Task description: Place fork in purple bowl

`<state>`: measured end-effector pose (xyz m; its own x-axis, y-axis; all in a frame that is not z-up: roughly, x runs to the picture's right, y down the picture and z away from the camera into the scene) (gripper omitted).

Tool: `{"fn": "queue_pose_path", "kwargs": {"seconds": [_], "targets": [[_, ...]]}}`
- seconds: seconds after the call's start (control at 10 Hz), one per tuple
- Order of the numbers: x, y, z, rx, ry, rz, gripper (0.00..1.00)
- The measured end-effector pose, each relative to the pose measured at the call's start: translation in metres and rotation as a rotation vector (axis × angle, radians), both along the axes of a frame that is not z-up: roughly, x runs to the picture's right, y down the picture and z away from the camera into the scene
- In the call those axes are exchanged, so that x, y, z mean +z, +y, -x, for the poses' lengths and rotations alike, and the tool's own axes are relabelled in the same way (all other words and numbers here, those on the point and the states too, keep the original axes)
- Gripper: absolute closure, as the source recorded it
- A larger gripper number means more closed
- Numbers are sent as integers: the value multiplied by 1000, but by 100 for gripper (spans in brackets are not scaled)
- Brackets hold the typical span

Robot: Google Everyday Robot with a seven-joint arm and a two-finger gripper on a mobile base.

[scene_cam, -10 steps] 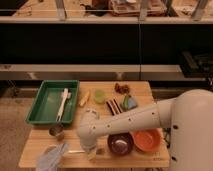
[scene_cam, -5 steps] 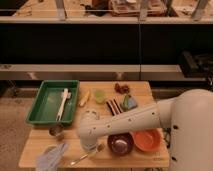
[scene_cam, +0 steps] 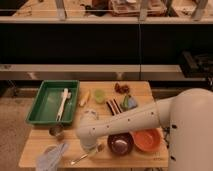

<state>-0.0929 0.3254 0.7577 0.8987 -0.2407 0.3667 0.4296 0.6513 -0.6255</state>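
Gripper [scene_cam: 94, 148]: at the end of the white arm [scene_cam: 135, 120], pointing down near the tabletop's front edge, left of centre. Closed narrow, its tip at the upper end of the fork. Whether the fork is pinched between the fingers cannot be told.

Tabletop [scene_cam: 142, 91]: light wood, rectangular, carries everything listed below.

Arm: reaches in from the right edge, crossing above the middle of the tabletop toward the front left.

Tray [scene_cam: 36, 102]: green, rectangular, at the back left corner.

Orange bowl [scene_cam: 148, 140]: near the front edge, right of centre, partly under the arm.

Purple bowl [scene_cam: 120, 144]: dark and glossy, just left of the orange bowl and touching or nearly touching it. Just right of the gripper.

Cloth [scene_cam: 52, 158]: pale blue, crumpled, at the front left corner.

Fork [scene_cam: 82, 157]: slim metal, lying aslant on the tabletop by the front edge, between the cloth and the purple bowl, outside the bowl.

White utensil [scene_cam: 63, 100]: lies lengthwise in the tray, toward its right side.

Metal cup [scene_cam: 56, 131]: upright, just in front of the tray.

Green cup [scene_cam: 99, 95]: toward the back edge, near centre.

Yellow item [scene_cam: 85, 98]: between the tray and the green cup.

Small items, kind unclear: dark red one [scene_cam: 121, 88] by the back edge, striped one [scene_cam: 114, 106] and blue-green one [scene_cam: 130, 102] beside the arm.
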Motion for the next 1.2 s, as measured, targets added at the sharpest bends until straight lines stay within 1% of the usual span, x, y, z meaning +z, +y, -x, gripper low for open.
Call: {"fn": "queue_pose_path", "kwargs": {"seconds": [0.1, 0.3, 0.7, 0.8, 0.9, 1.1, 1.2], "targets": [[0, -4, -1, -2, 9, -11, 85], [-12, -24, 5, 18, 14, -21, 85], [-55, -95, 22, 52, -21, -73, 85], [-61, -114, 22, 68, -25, -91, 85], [-62, -138, 14, 93, -15, -108, 85], [-62, -159, -14, 129, 13, -117, 85], [-68, -167, -34, 137, 37, -119, 85]]}}
